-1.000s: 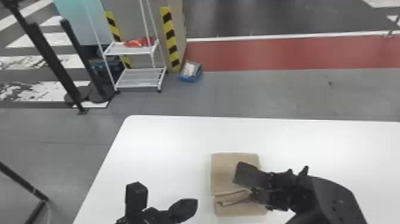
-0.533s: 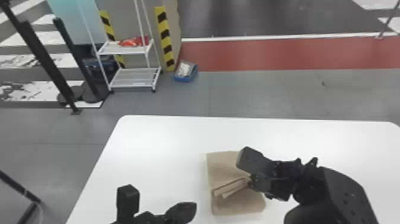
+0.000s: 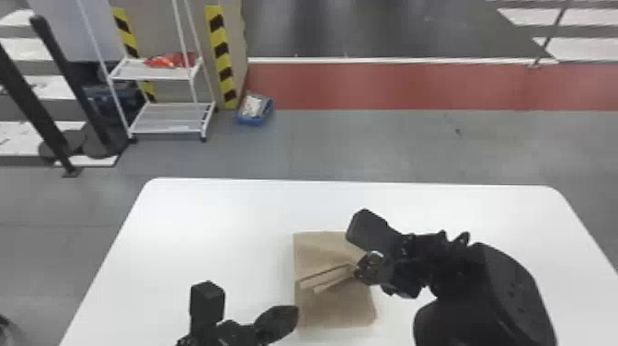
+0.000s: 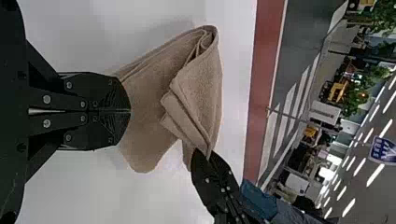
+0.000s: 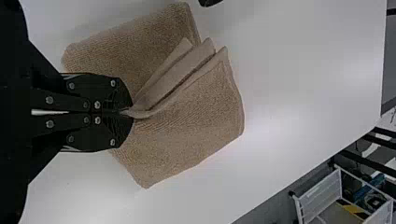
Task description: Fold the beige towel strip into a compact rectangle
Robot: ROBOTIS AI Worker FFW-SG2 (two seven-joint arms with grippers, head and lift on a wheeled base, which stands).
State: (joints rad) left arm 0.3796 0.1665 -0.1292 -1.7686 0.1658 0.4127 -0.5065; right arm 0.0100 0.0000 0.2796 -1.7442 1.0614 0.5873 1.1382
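In the head view my left gripper (image 3: 294, 317) is close beside the left edge of the beige towel strip (image 3: 338, 308). Its fingers are shut in the left wrist view, where the gripper (image 4: 130, 110) stands in front of the towel (image 4: 149, 102); contact cannot be told. My right gripper (image 3: 361, 272) is over the towel's right side. In the right wrist view that gripper (image 5: 132, 112) is shut on a pinched edge of the towel (image 5: 187, 126), with several layers fanning out from its tips. The part beneath the layers lies on the table.
The white table (image 3: 207, 221) extends around the towel, its far edge beyond both arms. On the floor behind stand a white shelf rack (image 3: 161, 119) and a blue box (image 3: 255, 110).
The head view has shifted, moving the room leftward in it. My left gripper has come closer to the towel's left edge. The layers held by my right gripper have swung from nearly level to slanted.
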